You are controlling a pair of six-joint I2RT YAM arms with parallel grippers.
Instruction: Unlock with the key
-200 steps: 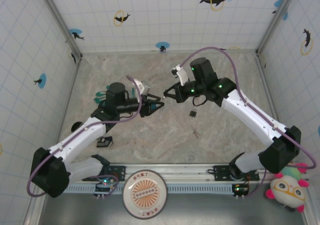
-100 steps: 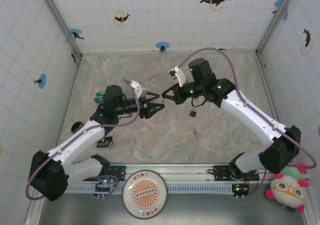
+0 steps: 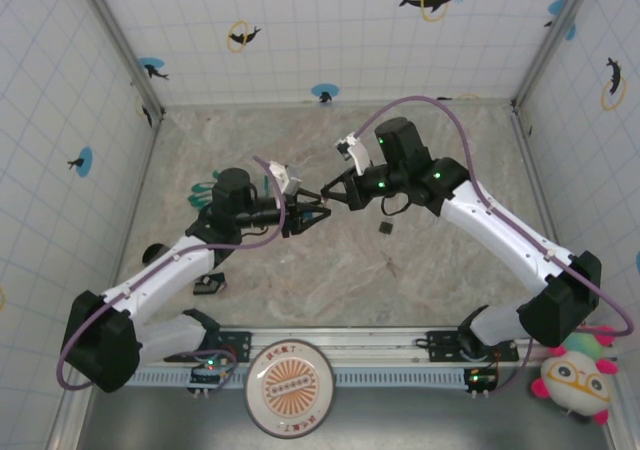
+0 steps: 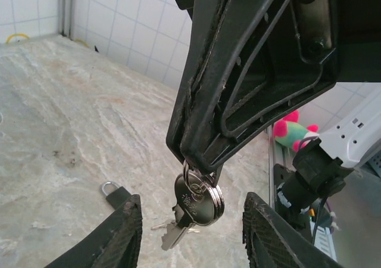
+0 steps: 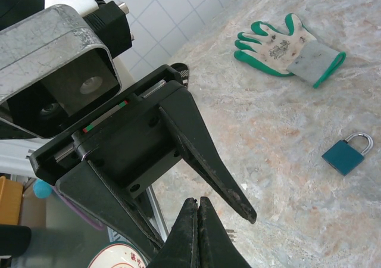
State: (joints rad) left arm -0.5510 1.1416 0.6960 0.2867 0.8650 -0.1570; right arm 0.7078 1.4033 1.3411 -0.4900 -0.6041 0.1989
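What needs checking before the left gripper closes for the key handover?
1. Right gripper shut on the ring of the silver keys: ok.
2. Left gripper open: ok.
3. Silver keys hang between the left fingers: ok.
4. Which way the key blade faces: cannot tell.
5. Teal padlock with silver shackle lies free on the marble table, shackle looks shut: ok.

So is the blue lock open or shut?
Shut. On the lock, both ends of the silver loop sit in the body.
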